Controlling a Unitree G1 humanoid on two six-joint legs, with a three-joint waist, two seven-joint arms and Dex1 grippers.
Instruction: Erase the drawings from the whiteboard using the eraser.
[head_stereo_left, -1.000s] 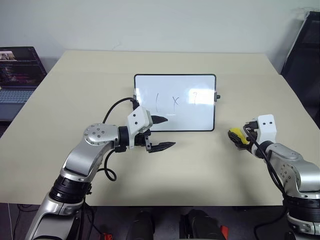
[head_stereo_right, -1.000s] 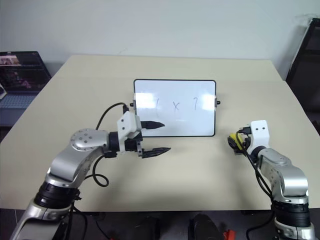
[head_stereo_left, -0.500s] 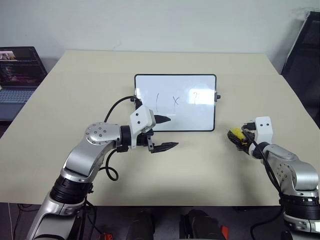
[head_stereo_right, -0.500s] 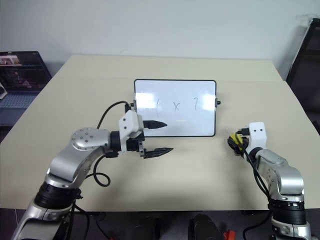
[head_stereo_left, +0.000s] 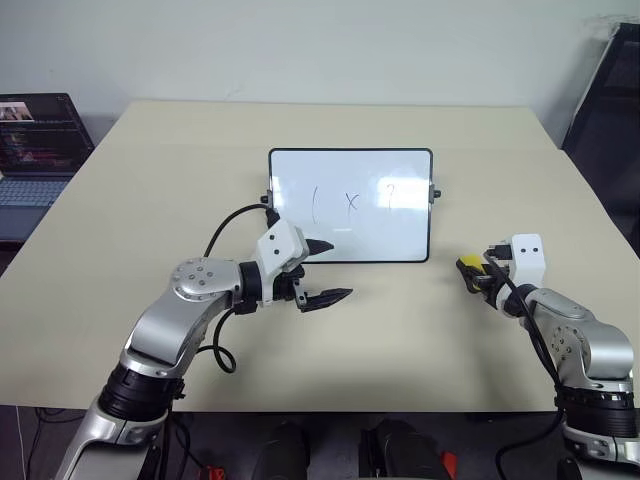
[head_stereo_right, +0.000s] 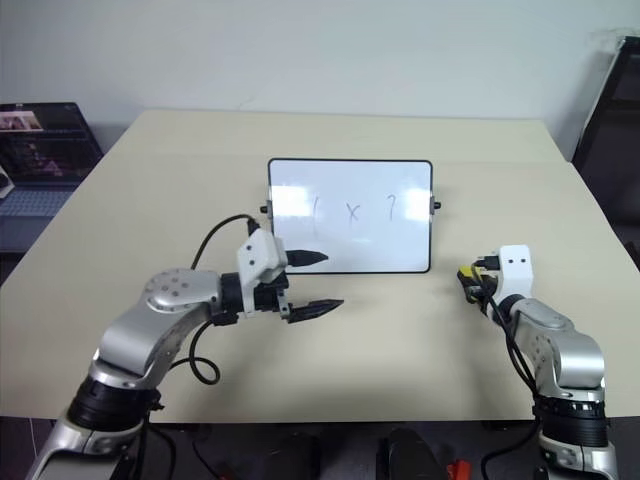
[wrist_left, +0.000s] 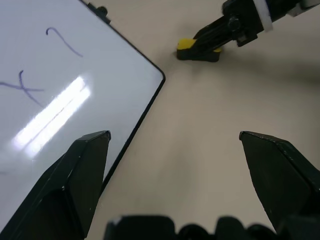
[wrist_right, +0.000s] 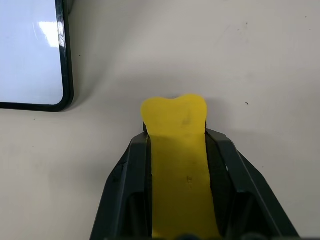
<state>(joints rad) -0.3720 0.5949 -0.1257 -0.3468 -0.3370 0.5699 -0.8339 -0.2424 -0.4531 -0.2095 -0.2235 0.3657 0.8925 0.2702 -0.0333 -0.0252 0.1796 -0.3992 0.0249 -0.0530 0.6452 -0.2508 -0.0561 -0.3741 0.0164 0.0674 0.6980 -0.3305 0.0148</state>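
Three drawings (head_stereo_left: 350, 203), one whiteboard (head_stereo_left: 350, 240), one eraser (wrist_right: 175, 160)

Whiteboard (head_stereo_left: 350, 205): glossy white surface showing a bright glare streak, edged by a thin smooth black frame. Table (head_stereo_left: 330, 330): matt beige top, smooth, with faint specks. Eraser (wrist_right: 176, 165): matt yellow, soft-looking block. Gripper fingers (wrist_left: 75, 180): smooth black plastic with a dull sheen. Arm (head_stereo_left: 185, 300) at seven o'clock: brushed silver metal.
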